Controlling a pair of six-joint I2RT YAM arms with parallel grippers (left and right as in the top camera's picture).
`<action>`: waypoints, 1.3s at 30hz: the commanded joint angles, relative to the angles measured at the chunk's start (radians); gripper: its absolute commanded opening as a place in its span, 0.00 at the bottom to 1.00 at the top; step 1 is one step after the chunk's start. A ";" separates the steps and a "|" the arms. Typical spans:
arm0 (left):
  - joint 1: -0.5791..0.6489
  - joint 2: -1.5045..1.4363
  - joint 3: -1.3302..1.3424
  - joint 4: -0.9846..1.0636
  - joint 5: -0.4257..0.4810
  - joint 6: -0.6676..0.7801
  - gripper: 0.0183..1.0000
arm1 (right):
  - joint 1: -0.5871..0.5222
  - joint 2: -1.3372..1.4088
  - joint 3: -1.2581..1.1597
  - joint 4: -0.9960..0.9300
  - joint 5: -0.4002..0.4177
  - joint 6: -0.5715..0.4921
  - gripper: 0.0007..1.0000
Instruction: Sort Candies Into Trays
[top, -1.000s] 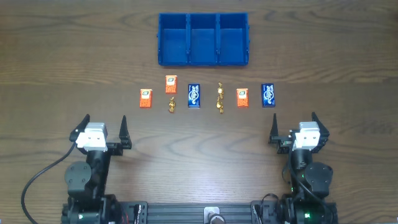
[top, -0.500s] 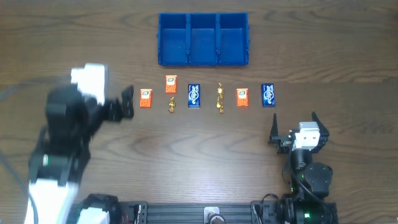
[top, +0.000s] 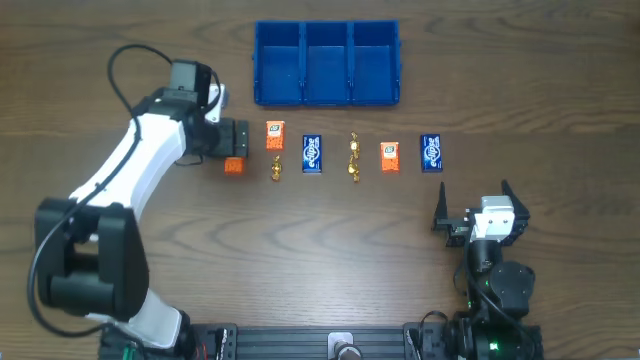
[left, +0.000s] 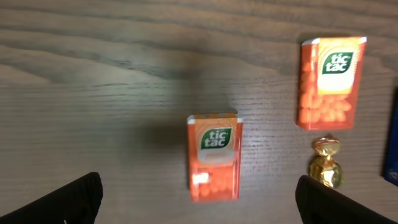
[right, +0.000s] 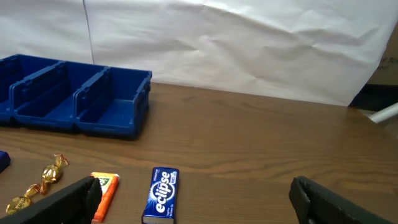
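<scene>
Wooden table (top: 120, 60) carries a row of candies across its middle. At the row's left end, an orange box (left: 213, 157) is framed by the left gripper (top: 236, 140), fingers spread wide, one to each side. A second orange box (top: 274, 135), a gold sweet (top: 276, 170) and a blue pack (top: 313, 153) follow. The blue tray (top: 327, 98) is set behind them, near the far edge. Further right, two more gold sweets (top: 353, 170), a third orange box (top: 389, 156) and a second blue pack (right: 161, 194) are laid. The right gripper (top: 472, 192) is held toward the near right corner, fingers wide.
</scene>
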 joint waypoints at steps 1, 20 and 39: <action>-0.026 0.093 0.020 0.019 -0.005 -0.026 1.00 | -0.003 -0.005 -0.004 -0.002 0.005 -0.011 1.00; -0.051 0.151 0.020 -0.003 -0.047 -0.026 0.96 | -0.003 -0.005 -0.004 -0.002 0.005 -0.011 1.00; -0.071 0.167 0.070 -0.026 -0.060 -0.080 0.14 | -0.003 -0.005 -0.004 -0.002 0.005 -0.011 1.00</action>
